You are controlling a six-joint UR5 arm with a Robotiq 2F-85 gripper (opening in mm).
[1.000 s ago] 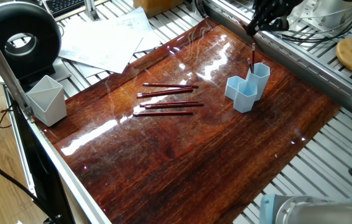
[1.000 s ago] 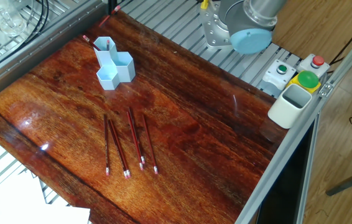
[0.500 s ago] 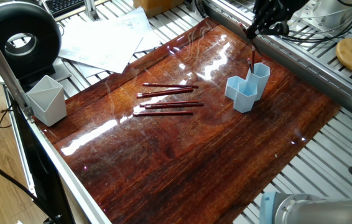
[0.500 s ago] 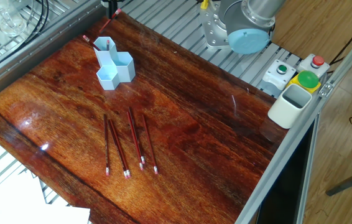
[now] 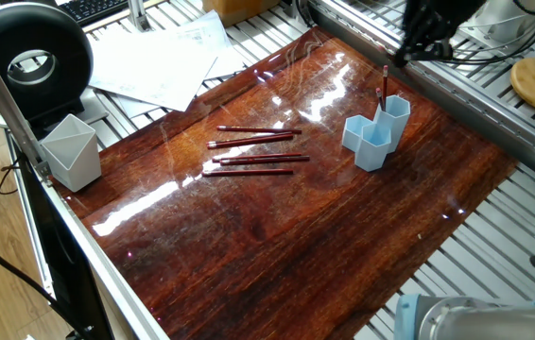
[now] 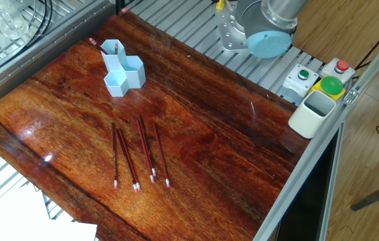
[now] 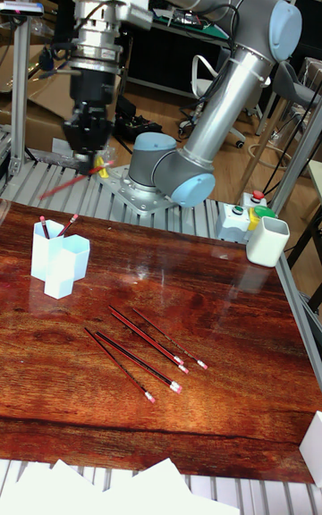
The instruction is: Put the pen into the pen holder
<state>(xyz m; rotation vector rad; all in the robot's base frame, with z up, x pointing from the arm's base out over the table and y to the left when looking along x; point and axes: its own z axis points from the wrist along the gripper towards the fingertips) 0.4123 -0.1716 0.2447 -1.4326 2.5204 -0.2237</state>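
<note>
A UR5 arm's hand hangs above the far edge of the wooden table, gripping a red pen that juts out slanted below the fingers, up and a little behind the light blue pen holder. That holder, a cluster of joined hexagonal tubes, stands near the table's far corner, and two pens already lean in its tallest tube, their ends showing above the rim. Six more pens lie side by side on the table, well apart from the holder. The work appears to be at the carrying stage: the held pen is not yet over a tube. The next move looks to call for bringing the pen's lower end above an open tube, tipping it closer to upright, and lowering before release, since a slanted pen could catch the rim or nudge the light holder.
</note>
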